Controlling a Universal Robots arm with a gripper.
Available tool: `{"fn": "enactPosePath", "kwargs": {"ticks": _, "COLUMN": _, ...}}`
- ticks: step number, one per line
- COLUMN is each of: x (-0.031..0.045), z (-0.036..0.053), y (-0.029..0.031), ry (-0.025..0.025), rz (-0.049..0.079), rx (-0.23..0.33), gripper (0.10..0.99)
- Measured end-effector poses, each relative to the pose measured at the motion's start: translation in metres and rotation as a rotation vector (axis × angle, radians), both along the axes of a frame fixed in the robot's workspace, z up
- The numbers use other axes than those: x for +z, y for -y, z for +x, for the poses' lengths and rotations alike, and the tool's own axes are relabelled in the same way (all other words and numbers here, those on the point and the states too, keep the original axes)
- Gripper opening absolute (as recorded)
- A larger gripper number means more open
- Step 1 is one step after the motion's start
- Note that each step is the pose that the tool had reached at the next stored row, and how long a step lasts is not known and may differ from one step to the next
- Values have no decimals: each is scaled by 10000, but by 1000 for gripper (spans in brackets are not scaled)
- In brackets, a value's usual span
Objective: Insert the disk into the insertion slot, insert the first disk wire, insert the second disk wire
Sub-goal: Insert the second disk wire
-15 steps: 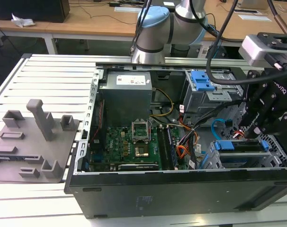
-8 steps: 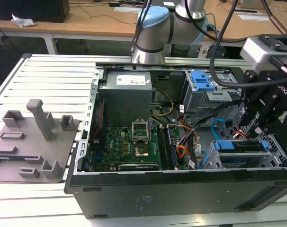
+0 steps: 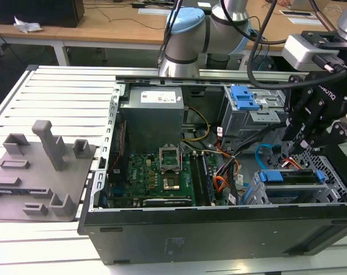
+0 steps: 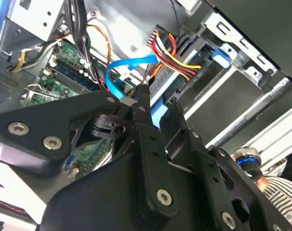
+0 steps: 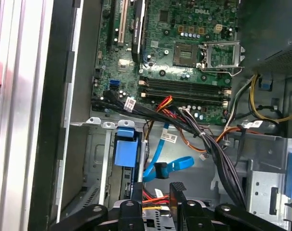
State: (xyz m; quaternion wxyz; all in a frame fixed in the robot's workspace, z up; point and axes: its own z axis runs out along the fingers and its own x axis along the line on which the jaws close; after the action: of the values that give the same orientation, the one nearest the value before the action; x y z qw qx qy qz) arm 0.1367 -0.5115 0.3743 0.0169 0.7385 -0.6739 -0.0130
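Gripper (image 3: 304, 143): hangs over the computer case (image 3: 219, 229) at the exterior view's right; jaws stand apart with a narrow gap and clamp nothing that I can make out.
Disk (image 3: 294, 176): sits inside the insertion slot (image 3: 259, 195), at the near corner of the case on the exterior view's right; its blue carrier faces the motherboard (image 3: 156, 172).
First disk wire (image 4: 172, 53): orange, red and black strands run down to the disk's end; whether the plug is fully seated I cannot tell.
Second disk wire (image 5: 153, 154): light-blue loop just beyond the fingertips (image 5: 177, 188) in both wrist views; its dark plug lies free.
Grey fixture (image 3: 42, 166): well apart, at the exterior view's left.
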Motion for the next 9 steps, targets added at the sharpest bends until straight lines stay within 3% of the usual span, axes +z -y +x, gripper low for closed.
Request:
{"fn": "enactPosePath", "kwargs": {"ticks": 3, "x": -28, "z": -18, "y": -60, "ry": 0, "rz": -10, "rx": -39, "gripper": 361}}
{"fn": "enactPosePath", "kwargs": {"ticks": 5, "x": -41, "z": -31, "y": -64, "ry": 0, "rz": -27, "rx": -118, "gripper": 361}}
{"fn": "enactPosePath", "kwargs": {"ticks": 9, "x": -72, "z": -71, "y": -64, "ry": 9, "rz": -314, "rx": -317, "gripper": 361}}
